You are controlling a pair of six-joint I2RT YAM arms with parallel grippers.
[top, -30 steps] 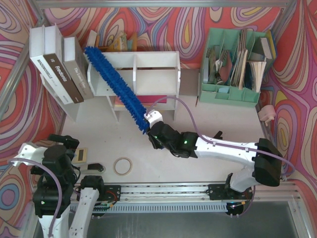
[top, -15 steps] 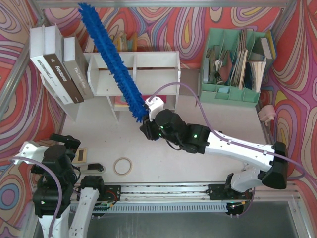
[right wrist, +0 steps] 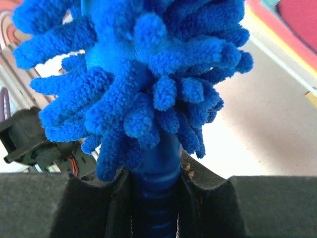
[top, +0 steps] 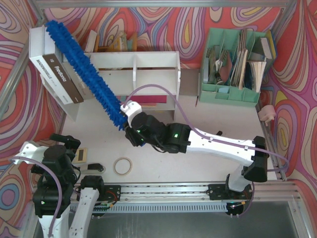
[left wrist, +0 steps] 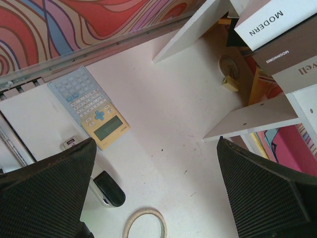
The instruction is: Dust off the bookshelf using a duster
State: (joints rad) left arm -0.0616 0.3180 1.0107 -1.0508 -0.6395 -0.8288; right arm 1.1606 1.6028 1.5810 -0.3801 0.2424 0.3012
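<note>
One duster (top: 81, 67), across bookshelf (top: 153, 60) left edge

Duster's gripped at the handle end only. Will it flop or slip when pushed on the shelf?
Probably not floppy: the duster runs straight out from the right gripper, no sag. Shaggy strands look soft, so likely squash on the bookshelf. Handle looks ribbed where clamped; slip seems unlikely.
</note>
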